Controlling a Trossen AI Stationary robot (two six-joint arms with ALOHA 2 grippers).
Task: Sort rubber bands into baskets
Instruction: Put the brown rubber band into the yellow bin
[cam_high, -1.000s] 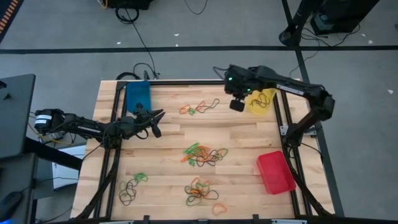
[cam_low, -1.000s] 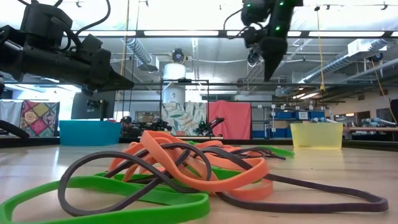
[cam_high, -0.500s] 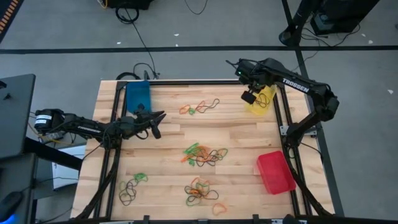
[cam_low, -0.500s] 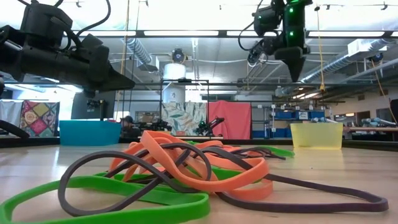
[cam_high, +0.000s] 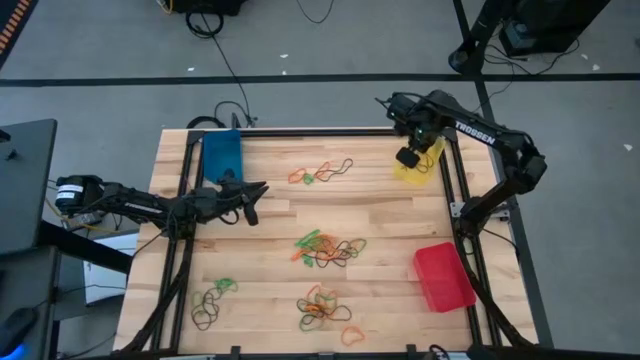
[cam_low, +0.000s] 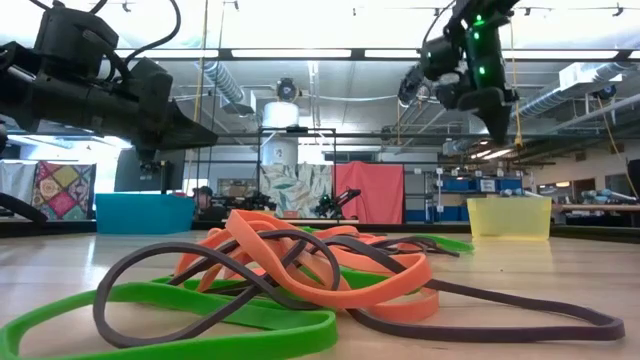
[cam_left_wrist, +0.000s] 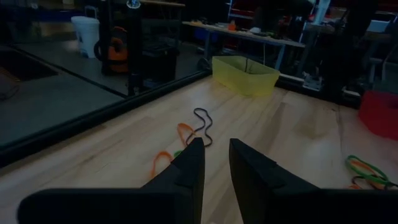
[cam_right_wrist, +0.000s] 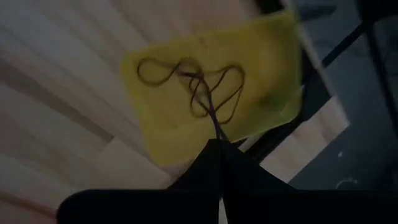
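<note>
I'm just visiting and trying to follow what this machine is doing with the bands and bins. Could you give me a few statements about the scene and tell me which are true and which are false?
1. The right gripper is above the yellow basket. True.
2. The right gripper dangles a dark rubber band over that basket. True; its fingers are shut on the band.
3. The red basket sits beside the blue basket. False; the red one is at the near right, the blue one at the far left.
4. The left gripper carries an orange band. False; nothing shows between its fingers.
5. Loose bands lie mid-table. True.
</note>
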